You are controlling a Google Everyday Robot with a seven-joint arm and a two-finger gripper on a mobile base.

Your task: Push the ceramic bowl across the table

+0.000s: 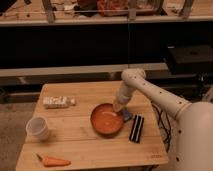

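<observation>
The ceramic bowl (106, 120) is wide, shallow and orange-red with a darker rim. It sits right of the middle on the light wooden table (85, 147). My white arm reaches in from the right, and my gripper (119, 108) hangs over the bowl's far right rim, touching or nearly touching it. A small blue item shows just behind the gripper at the rim.
A black ribbed rectangular object (136, 128) lies right of the bowl. A white cup (37, 128) stands at the left, a carrot (52, 161) at the front left, and a wrapped white packet (57, 102) at the back left. Dark shelving runs behind the table.
</observation>
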